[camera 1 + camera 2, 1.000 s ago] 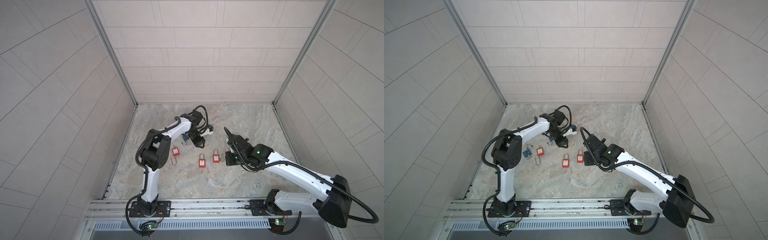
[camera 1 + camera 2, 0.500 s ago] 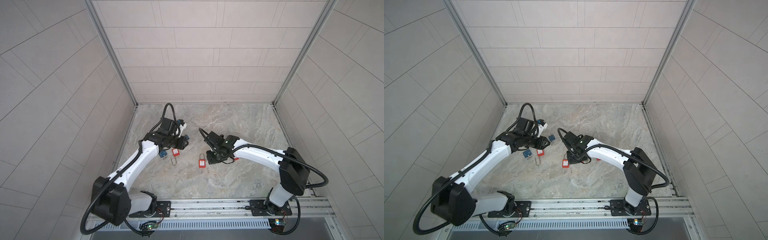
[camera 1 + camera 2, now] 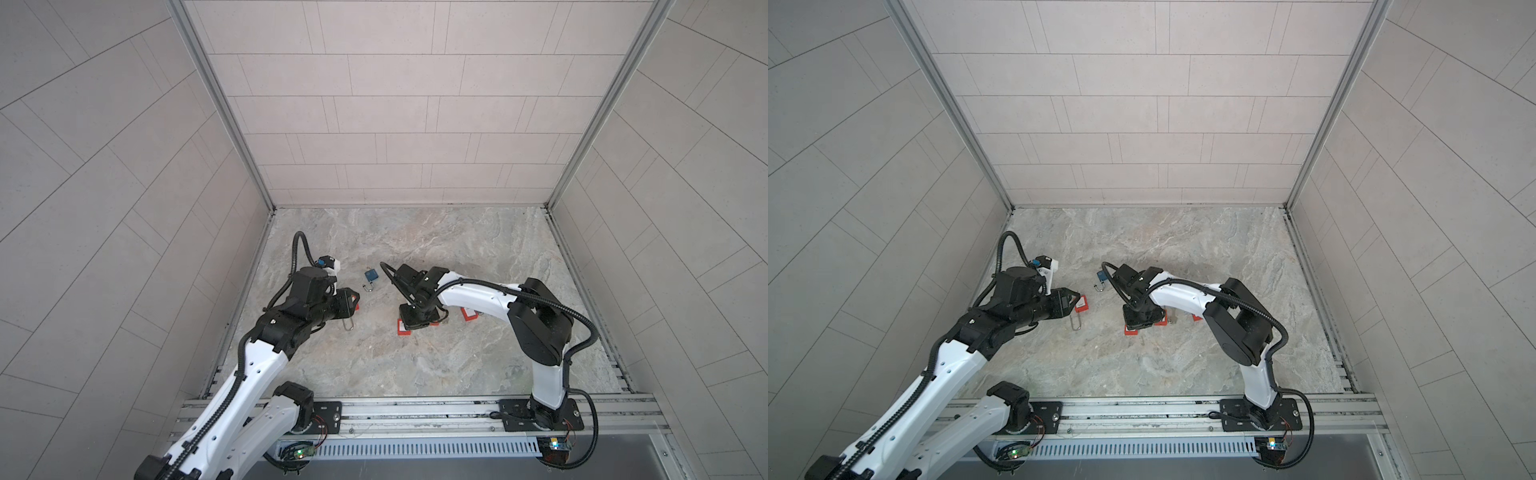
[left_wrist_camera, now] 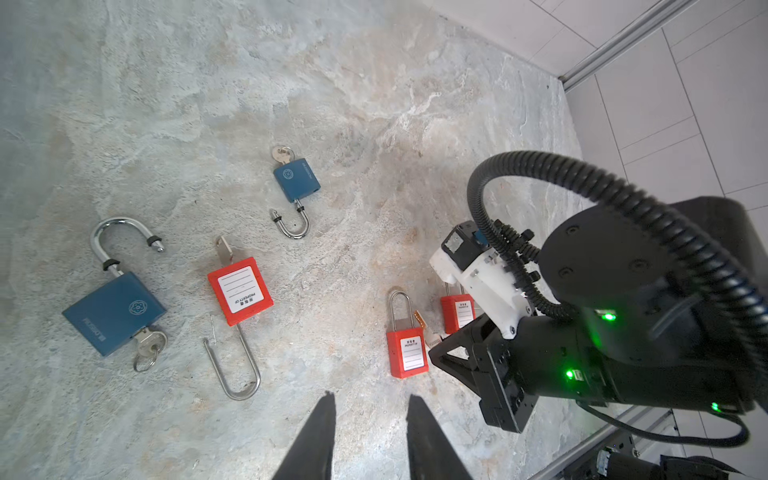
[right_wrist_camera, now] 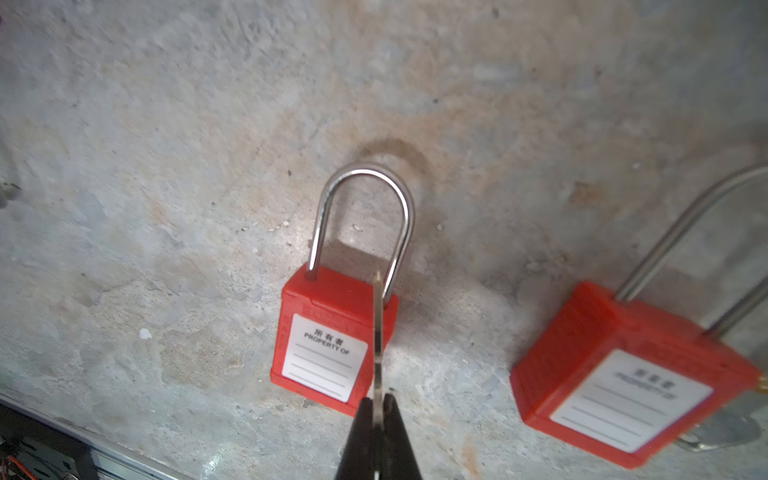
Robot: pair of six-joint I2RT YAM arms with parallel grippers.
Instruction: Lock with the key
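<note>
Key (image 5: 377,316) tight in the right gripper (image 5: 377,402), blade right at the red padlock (image 5: 320,357); left gripper (image 4: 370,399) part-open, empty.

Stereo pair overhead — close wrist views, shared padlock (image 5: 328,345)

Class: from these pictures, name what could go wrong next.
1. The right gripper pinches the key only by its end, so it may twist or slip.
2. The red padlock lies loose on the table, and the left gripper holds nothing, so pushing may slide it.
</note>
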